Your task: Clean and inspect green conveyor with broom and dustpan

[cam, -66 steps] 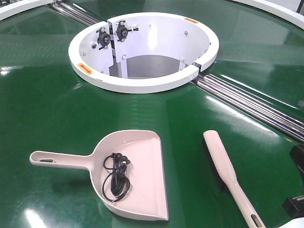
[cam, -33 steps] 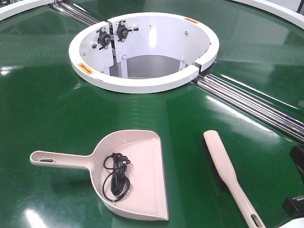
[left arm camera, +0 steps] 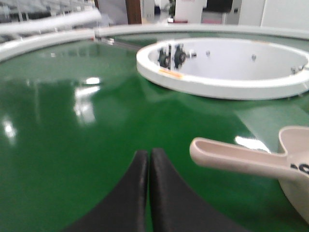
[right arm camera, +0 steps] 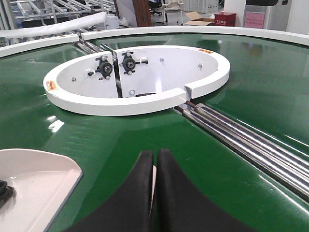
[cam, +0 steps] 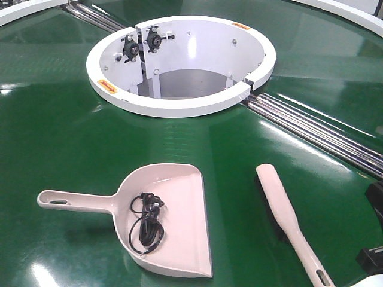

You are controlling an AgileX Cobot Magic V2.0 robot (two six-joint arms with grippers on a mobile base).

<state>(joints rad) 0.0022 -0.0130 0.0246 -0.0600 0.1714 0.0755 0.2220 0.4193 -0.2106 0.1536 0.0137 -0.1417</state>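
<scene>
Resting untouched on the green conveyor (cam: 72, 137), dustpan (cam: 173, 221) holds a black cable (cam: 146, 224); broom (cam: 284, 215) right. Left gripper (left arm camera: 147, 159) and right gripper (right arm camera: 154, 159), both pressed together, must spread first.

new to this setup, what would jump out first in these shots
The glossy dark green conveyor belt fills every view, with a big white ring hub at its centre. Near the front lie a pale pinkish-beige plastic dustpan holding a coiled black cable, and to its right a slim matching hand broom.
</scene>
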